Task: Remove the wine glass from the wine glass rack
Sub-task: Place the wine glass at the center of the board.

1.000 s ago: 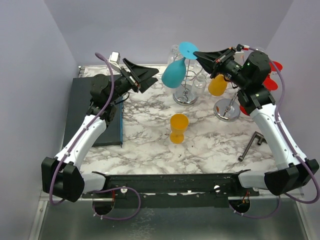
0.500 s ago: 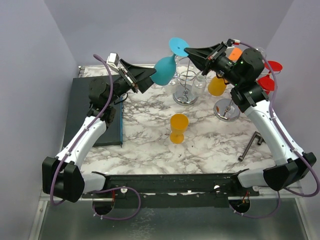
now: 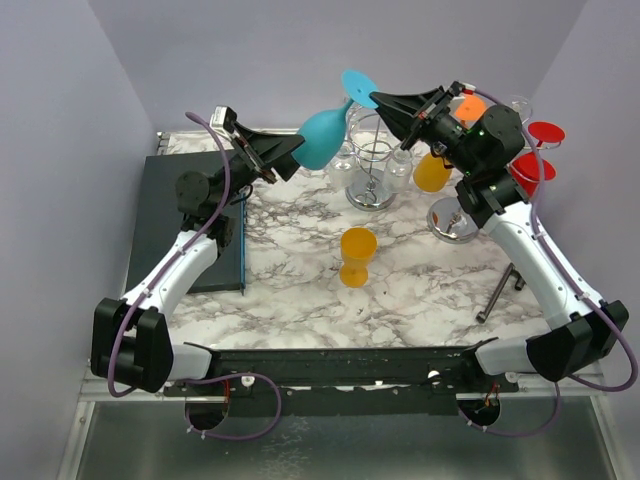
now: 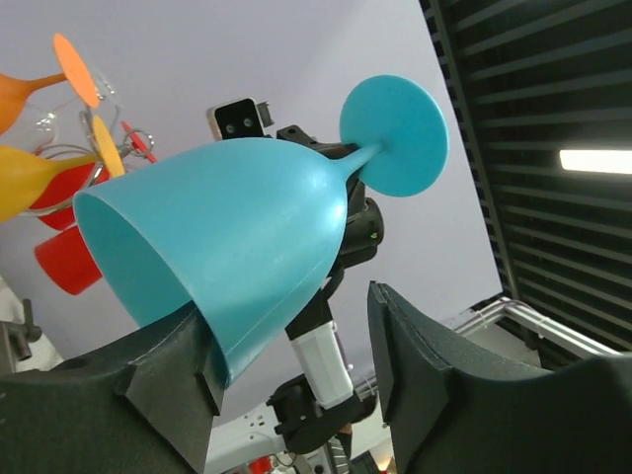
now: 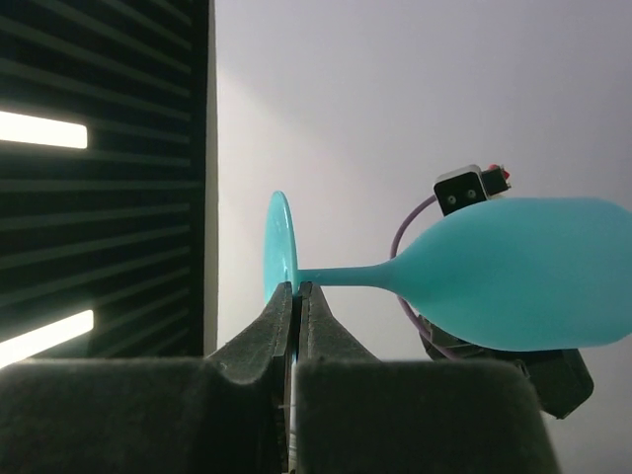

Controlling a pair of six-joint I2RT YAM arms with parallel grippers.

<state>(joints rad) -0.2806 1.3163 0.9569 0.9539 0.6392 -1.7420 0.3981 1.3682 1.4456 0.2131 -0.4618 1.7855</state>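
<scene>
1. Closest to me, a black bar [image 3: 340, 362] runs along the table's front edge and carries both arm bases.
2. The table [image 3: 290, 300] is white marble-look with grey veins. An orange goblet [image 3: 357, 256] stands mid-table, a dark mat [image 3: 185, 225] lies along the left side, and a grey metal tool [image 3: 498, 291] lies on the right.
3. Farther back stands the wire wine glass rack [image 3: 372, 160] on its chrome base. Just right of it is a second chrome-footed stand [image 3: 452, 222] hung with orange and red glasses.
4. The teal wine glass [image 3: 322, 138] is up in the air, left of the rack and clear of it, tilted with its foot raised toward the right.
5. The right gripper [image 3: 380, 99] is pinched tight on the foot's rim. The left gripper [image 3: 293, 152] has its fingers spread either side of the bowl's rim wall (daylight shows beside one finger, so it isn't clamped).
6. Plain lilac walls [image 3: 250, 50] close in behind and at both sides.
</scene>
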